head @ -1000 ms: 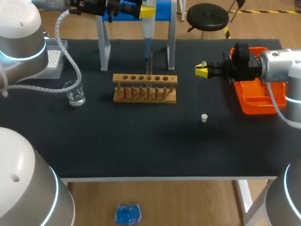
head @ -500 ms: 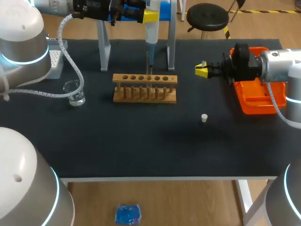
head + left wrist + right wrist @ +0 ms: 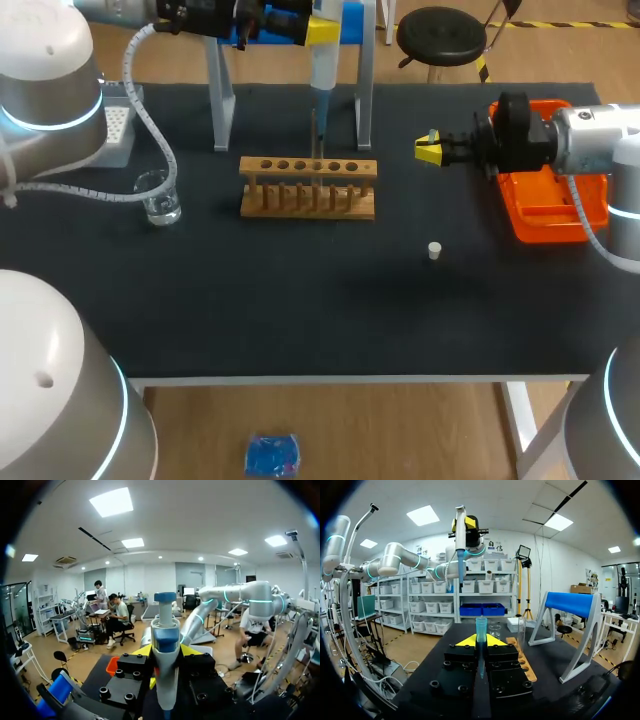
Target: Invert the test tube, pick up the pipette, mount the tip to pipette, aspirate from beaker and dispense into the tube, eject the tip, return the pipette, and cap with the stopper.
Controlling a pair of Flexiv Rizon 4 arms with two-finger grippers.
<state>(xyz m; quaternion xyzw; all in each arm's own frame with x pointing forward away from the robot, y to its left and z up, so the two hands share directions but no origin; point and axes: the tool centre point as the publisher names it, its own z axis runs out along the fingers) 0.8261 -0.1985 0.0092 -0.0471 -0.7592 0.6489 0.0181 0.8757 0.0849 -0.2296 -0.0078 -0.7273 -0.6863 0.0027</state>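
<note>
The left gripper [image 3: 318,29] clamps the pipette [image 3: 322,72]; the right gripper [image 3: 428,150] pinches the blue tip [image 3: 481,629]. I think the pipette nose must meet the tip mouth straight, then press.

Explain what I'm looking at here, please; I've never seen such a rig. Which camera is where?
This is a two-armed robot at a dark table. One picture looks down from above and behind; the two round ones come from cameras on the wrists. The left gripper holds a pipette upright above the wooden rack. The right gripper pinches what looks like a blue pipette tip. Also on the table: a glass beaker, a small white stopper, an orange tray.
</note>
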